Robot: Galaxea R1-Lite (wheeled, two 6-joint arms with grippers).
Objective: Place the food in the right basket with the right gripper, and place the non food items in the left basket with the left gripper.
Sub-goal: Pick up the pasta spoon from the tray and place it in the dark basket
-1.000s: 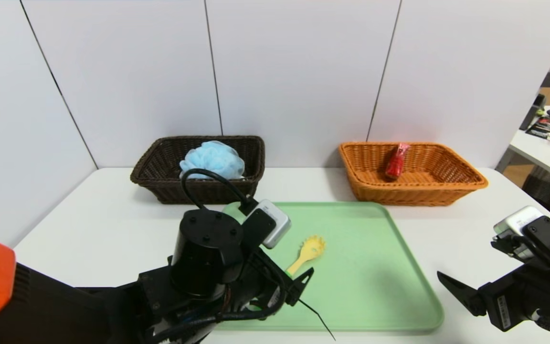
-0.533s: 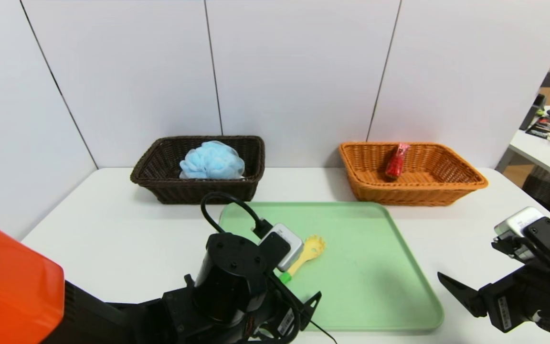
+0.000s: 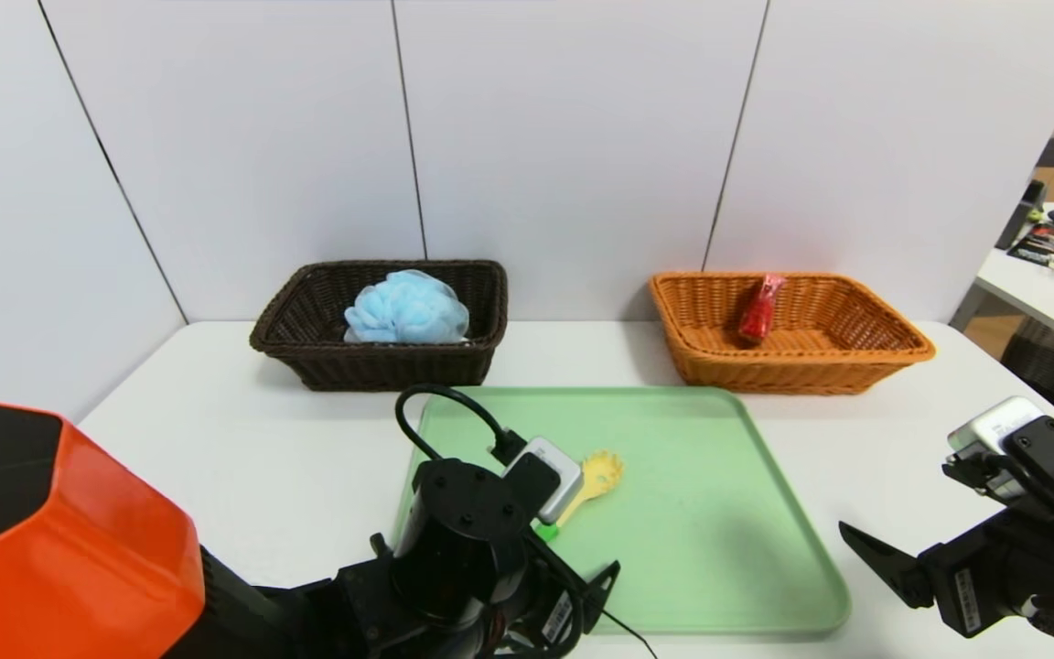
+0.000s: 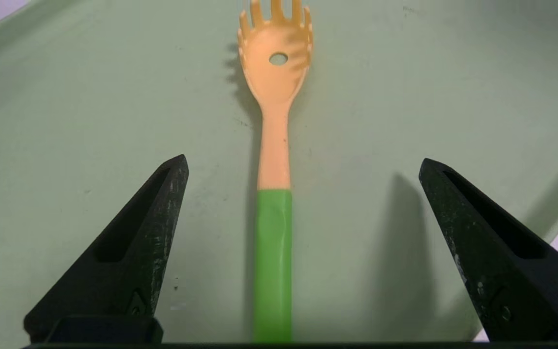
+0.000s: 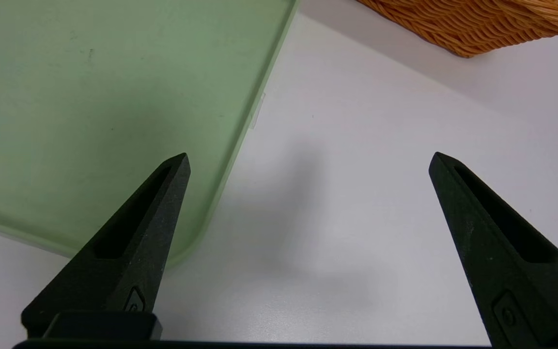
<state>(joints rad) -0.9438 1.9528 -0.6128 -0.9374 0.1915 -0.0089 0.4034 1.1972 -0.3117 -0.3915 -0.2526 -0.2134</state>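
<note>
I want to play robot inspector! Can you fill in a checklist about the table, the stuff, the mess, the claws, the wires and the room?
Surface: white table, green tray on it.
Job's things: pasta spoon lying on the tray; blue bath puff in the brown basket; red packet in the orange basket.
Clutter: nothing seen.
Grippers: left gripper open, over the spoon's handle; right gripper open, over the table beside the tray.
Cables: black cable looped on the left wrist.
Surroundings: white wall panels; another table with things, far right.

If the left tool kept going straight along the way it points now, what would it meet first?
Most likely the pasta spoon on the green tray: the left tool is open, angled down, with the spoon's green handle centred between its fingers. How far above the tray it sits is unclear.
</note>
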